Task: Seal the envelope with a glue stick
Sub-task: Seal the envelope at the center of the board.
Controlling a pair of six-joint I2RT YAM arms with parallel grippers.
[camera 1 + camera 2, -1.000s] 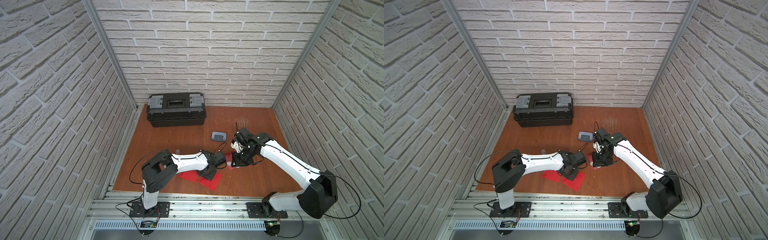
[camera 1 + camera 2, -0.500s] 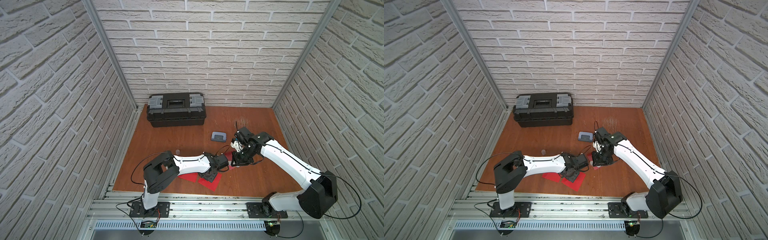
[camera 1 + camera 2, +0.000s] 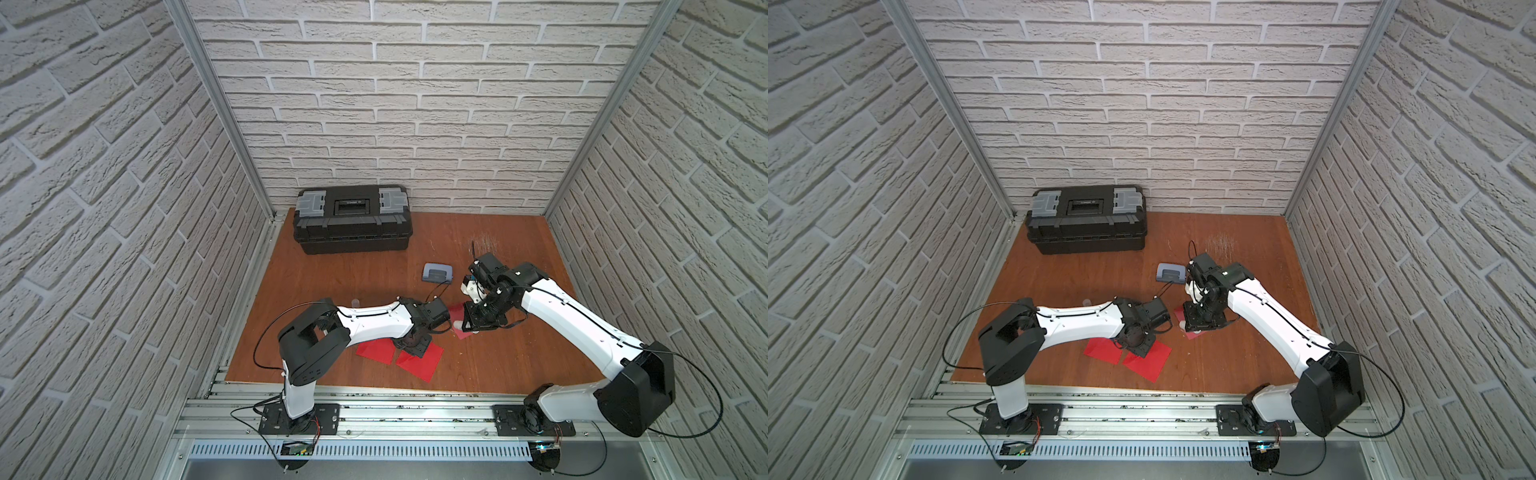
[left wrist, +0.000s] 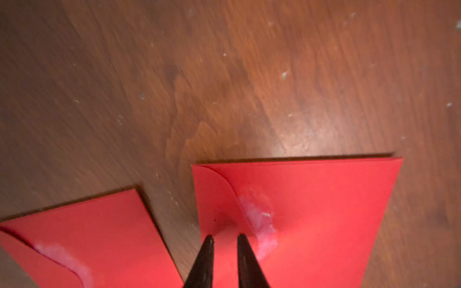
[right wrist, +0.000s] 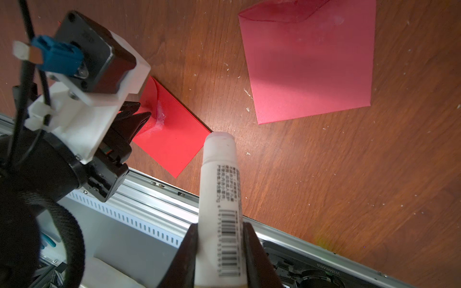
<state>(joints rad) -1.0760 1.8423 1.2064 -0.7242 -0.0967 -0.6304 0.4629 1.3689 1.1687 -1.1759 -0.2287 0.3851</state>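
White brick-pattern walls [image 3: 415, 104] closed in three sides of the cell, with an aluminium rail frame [image 3: 415, 411] along the near edge. The reddish-brown wooden tabletop [image 3: 498, 365] was scuffed and flecked with white specks. A black toolbox [image 3: 352, 224] with grey latches stood at the far left against the back wall. Three red envelopes lay toward the near middle: two [image 3: 376, 351] [image 3: 419, 360] just beside each other, a third [image 3: 457, 309] to their right. A grey-blue hole punch [image 3: 436, 273] sat further back, apart from them. The left gripper [image 4: 224, 237] had its jaws slightly parted with nothing between them, tips down on the envelope [image 4: 324, 212] whose flap edge bore a white glue smear [image 4: 259, 219]. The right gripper [image 5: 220, 239] pinched the glue stick [image 5: 219, 179] by its barcode end, just right of centre, over the third envelope
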